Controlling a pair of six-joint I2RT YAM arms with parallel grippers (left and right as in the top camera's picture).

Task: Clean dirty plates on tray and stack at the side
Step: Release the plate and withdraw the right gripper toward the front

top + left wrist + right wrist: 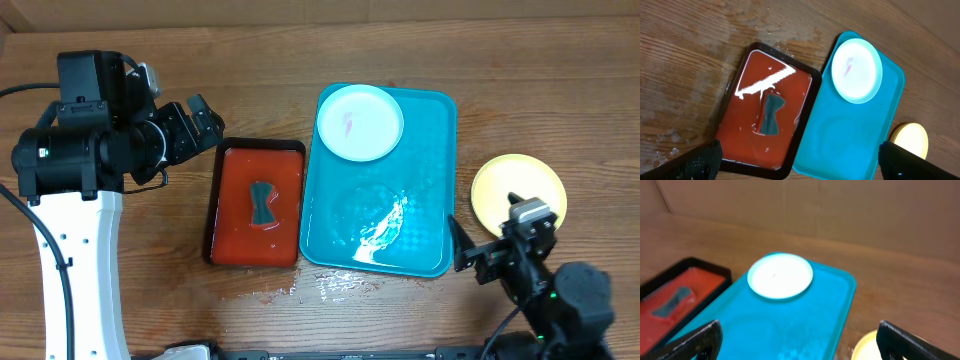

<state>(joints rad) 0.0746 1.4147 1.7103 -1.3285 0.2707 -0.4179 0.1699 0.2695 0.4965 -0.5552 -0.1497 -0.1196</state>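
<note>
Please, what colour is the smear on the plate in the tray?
The smear is pinkish-red, clearest from the left wrist.

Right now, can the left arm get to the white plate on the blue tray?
Probably yes. The left gripper is open, the plate lies uncovered in the corner of the tray nearest that gripper, and nothing stands between them.

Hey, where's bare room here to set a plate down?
Free: the near half of the teal tray, below the mint plate, though wet; bare table beyond both trays. Crowded: the red tray presses close on its left; the yellow plate lies right.
</note>
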